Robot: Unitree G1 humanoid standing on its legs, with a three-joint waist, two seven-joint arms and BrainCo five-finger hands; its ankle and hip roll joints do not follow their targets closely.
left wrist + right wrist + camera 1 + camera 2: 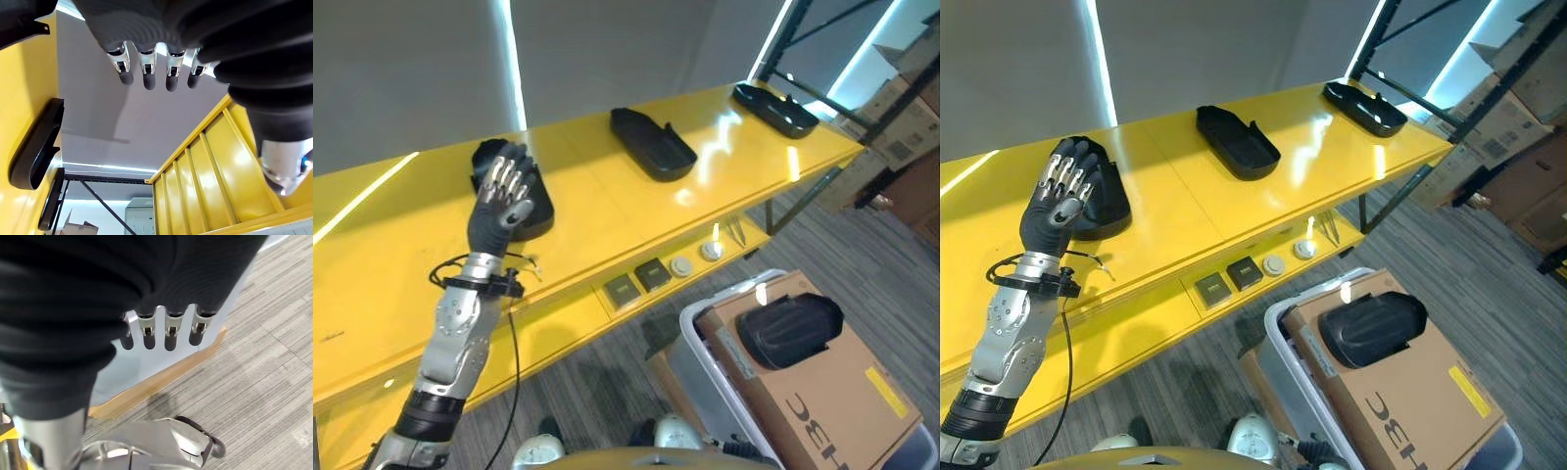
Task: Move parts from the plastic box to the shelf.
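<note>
Three black moulded parts lie along the yellow shelf (pixel 607 211): one at the left (pixel 536 201), one in the middle (pixel 651 144), one at the far right (pixel 775 108). My left hand (pixel 501 204) is raised over the left part with its back to the camera, fingers relaxed and holding nothing; its fingers (pixel 149 73) hang free in the left wrist view. Another black part (pixel 790 328) rests on a cardboard box (pixel 832 401) in the grey plastic box (pixel 697 333). My right hand (pixel 171 330) hangs open beside the box wall, above the carpet.
On the shelf's lower ledge sit two dark square pieces (pixel 636 282), two round pieces (pixel 697 258) and a small tool (pixel 735 232). Dark rack posts (pixel 773 44) and stacked cardboard boxes (pixel 906 117) stand at the right. Grey carpet (pixel 862 255) lies beyond the box.
</note>
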